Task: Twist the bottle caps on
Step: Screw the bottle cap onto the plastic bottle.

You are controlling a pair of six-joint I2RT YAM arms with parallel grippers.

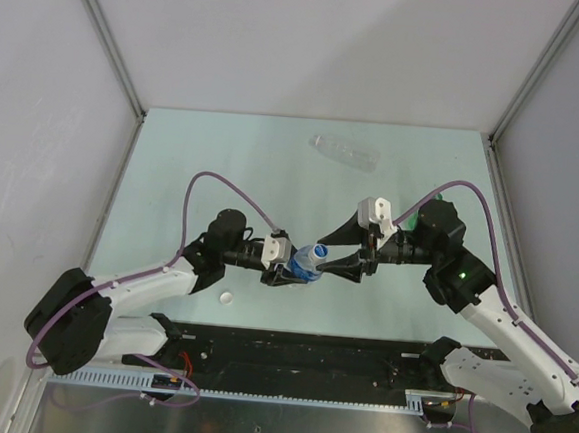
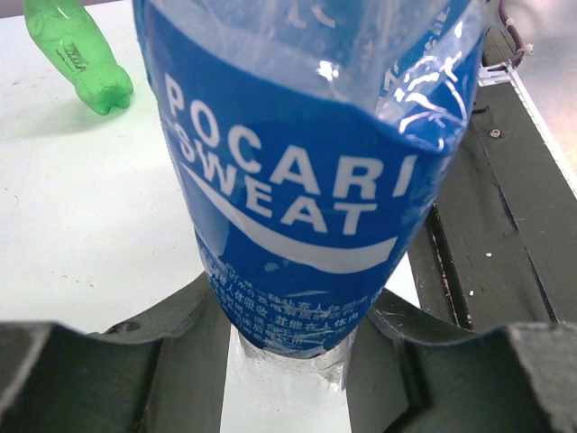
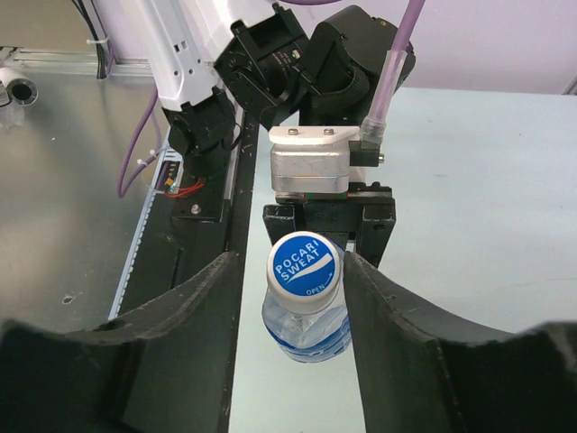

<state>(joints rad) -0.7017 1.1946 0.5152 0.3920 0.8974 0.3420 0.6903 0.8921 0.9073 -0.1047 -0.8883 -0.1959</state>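
Cap (image 3: 305, 271) sits on the neck of the bottle (image 3: 306, 329), dead ahead of your right claw (image 3: 296, 302) and between its two fingers (image 3: 207, 307). Its printed top faces mostly upward, tilted a little toward the wrist. So the bottle's long axis stands nearly upright, across the claw's own line of reach, neck up and base down. That is the relation your next move turns on: with the axes crossed like this, a roll of the wrist would tip the cap and push the bottle sideways.

Your right claw is about half open and grips nothing yet. The cap sits off-centre in it: the finger on the right of the wrist view is almost on the rim, the other stands a little off. I judge the bottle may be nudged as the jaws meet the cap, so center first if you can. You cannot tell from here how far the thread has caught.

Beyond the cap, your left claw (image 1: 291, 267) faces the right one and is clamped on the bottle's labelled body, carrying it off the table (image 1: 173, 167).

Farther out, a green bottle (image 2: 77, 54) is behind your right claw, a clear bottle (image 1: 345, 153) lies well beyond both, and a white cap (image 1: 227, 296) rests near the left arm.
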